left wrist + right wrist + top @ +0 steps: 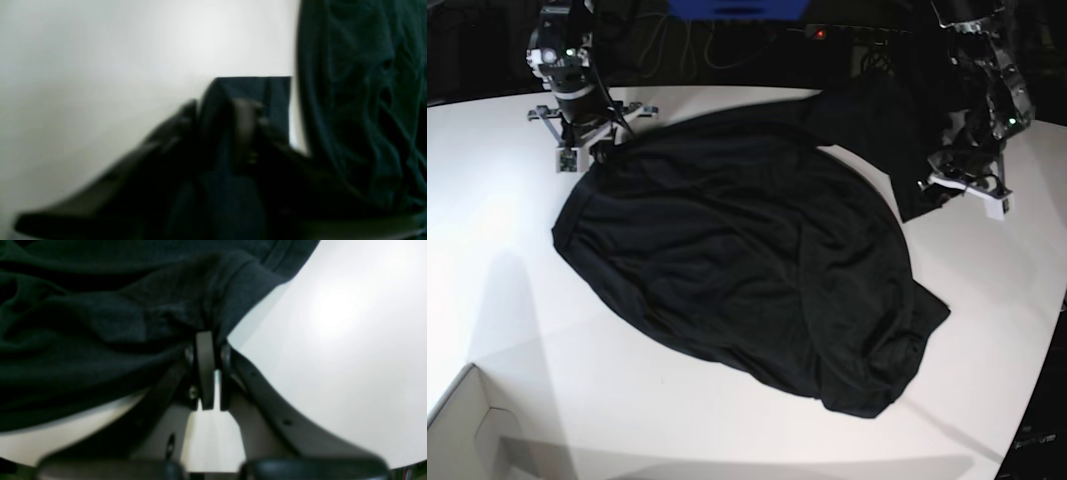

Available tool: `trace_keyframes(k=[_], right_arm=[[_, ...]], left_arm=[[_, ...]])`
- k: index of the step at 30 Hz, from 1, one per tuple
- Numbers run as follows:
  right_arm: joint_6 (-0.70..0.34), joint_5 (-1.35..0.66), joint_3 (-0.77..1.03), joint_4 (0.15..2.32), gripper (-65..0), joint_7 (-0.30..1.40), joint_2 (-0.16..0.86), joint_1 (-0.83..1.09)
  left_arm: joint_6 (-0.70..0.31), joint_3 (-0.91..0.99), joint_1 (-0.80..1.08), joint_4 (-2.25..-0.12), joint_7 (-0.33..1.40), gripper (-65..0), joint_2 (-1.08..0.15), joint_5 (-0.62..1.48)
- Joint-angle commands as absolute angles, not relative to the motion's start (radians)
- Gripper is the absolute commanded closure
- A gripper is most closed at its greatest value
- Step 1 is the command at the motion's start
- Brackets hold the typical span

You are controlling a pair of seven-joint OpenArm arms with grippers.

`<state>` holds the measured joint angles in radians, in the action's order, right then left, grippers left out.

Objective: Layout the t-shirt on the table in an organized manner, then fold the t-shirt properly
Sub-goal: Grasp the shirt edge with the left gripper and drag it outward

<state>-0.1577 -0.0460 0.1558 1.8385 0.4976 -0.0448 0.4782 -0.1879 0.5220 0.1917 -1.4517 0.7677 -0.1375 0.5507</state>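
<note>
The black t-shirt (747,260) is lying in a rumpled oval across the middle of the white desk (507,300), stretching from upper left to lower right in the base view. At upper left, the right tool (210,340) is pinching a bunched edge of the fabric, jaws together on it. At upper right, the left tool (947,180) is closing on the shirt's far corner; its wrist view is too blurred and dark to tell whether it is clamping cloth. A pale box corner (467,430) is showing at lower left.
</note>
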Motion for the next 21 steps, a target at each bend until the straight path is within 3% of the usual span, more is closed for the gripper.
trace_keyframes(k=[1,2,11,21], right_arm=[[-0.157,-0.051,0.156,1.856,0.0,0.475,-0.044,0.479],[-0.157,-0.051,0.154,1.856,0.0,0.475,-0.044,0.479],[-0.157,-0.051,0.154,1.856,0.0,0.476,-0.044,0.478],[-0.157,-0.051,0.151,1.856,0.0,0.476,-0.045,0.461]], left_arm=[[-0.176,0.516,0.203,-1.445,0.842,-4.0,-0.134,0.524],[-0.174,0.516,0.203,-1.452,0.843,0.0,-0.134,0.524],[-0.174,0.684,0.206,-1.685,0.852,0.0,-0.154,0.535],[-0.176,0.932,0.213,-1.974,1.017,0.0,-0.154,0.526]])
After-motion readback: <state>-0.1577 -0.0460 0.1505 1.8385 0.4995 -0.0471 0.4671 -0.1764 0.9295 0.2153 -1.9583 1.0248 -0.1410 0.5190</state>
